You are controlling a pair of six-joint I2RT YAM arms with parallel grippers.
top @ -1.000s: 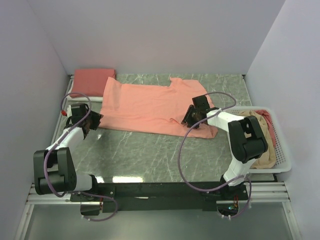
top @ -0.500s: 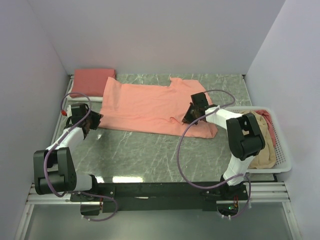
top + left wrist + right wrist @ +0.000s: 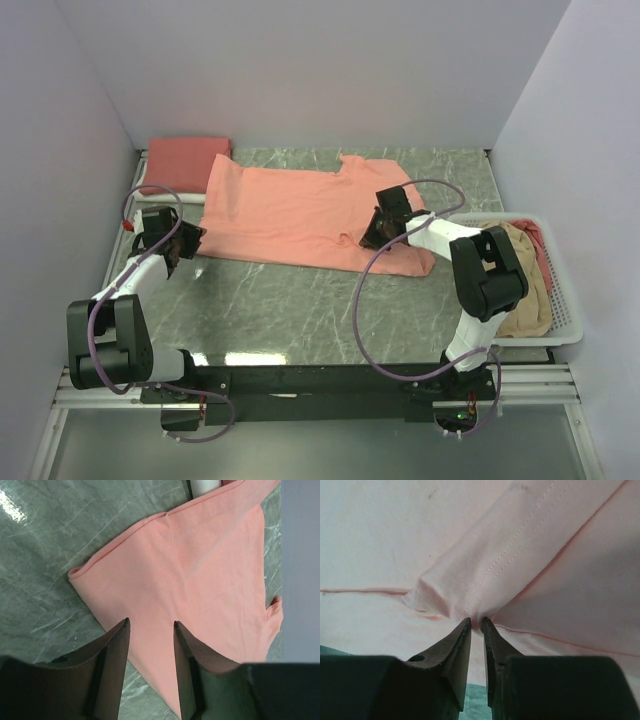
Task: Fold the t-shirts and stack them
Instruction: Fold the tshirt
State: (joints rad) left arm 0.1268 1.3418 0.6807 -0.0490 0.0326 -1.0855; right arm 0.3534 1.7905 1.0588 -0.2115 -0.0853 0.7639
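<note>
Green marble table (image 3: 290,300): salmon t-shirt (image 3: 285,215) lay spread flat, centre. Right gripper (image 3: 475,621) pinched sleeve seam, jaws nearly closed on fabric. Left gripper (image 3: 150,624) half open, empty, above hem corner. Step judged: sleeve fold. Next: carry sleeve inward over body.

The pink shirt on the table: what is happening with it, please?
The two arms are working on a salmon-pink t-shirt that lies spread on the table. The right gripper pinches a fold of its cloth on the right side, jaws almost shut on it. The left gripper hangs open over the shirt's left corner and holds nothing. One folded shirt lies in the far-left corner, and more shirts wait in the white basket on the right.
</note>
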